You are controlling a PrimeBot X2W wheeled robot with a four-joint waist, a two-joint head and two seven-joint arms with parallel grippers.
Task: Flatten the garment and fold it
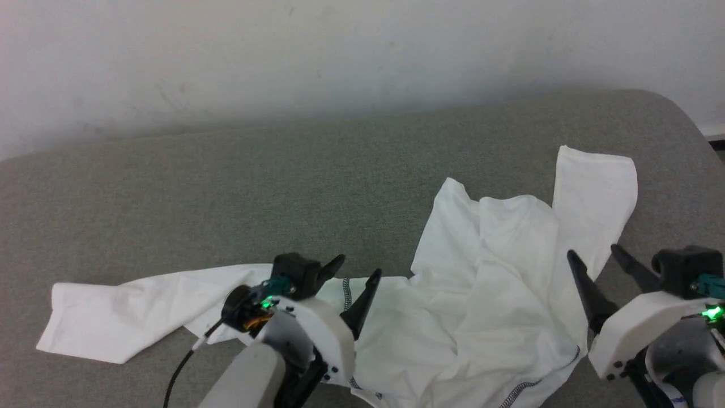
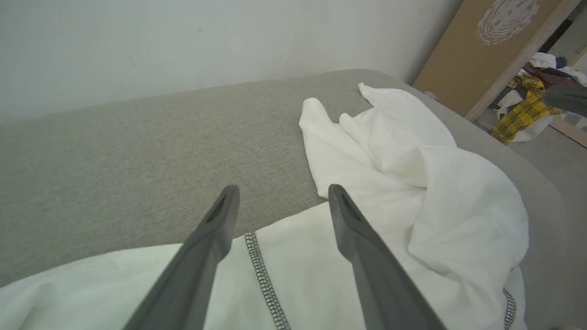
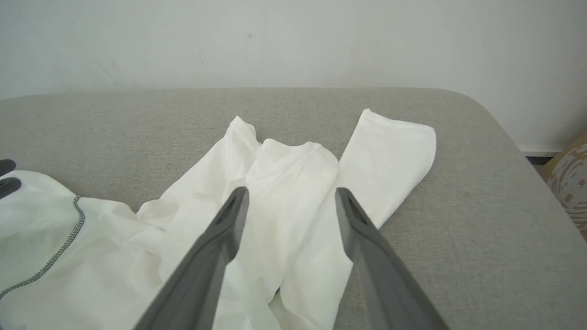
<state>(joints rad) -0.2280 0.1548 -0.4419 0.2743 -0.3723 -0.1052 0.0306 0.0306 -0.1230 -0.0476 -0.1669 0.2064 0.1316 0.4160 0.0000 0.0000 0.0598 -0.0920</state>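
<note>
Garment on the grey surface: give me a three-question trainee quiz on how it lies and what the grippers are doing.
1. True or false: the garment lies flat and fully spread out on the grey surface.
2. The left gripper is: A) shut on a cuff; B) open, with nothing between its fingers; C) shut on the hem.
3. Fill in: the sleeve stretched toward the wall lies nearest the ____ gripper.
Key: 1 false, it is bunched and rumpled in the middle; 2 B; 3 right gripper.
</note>
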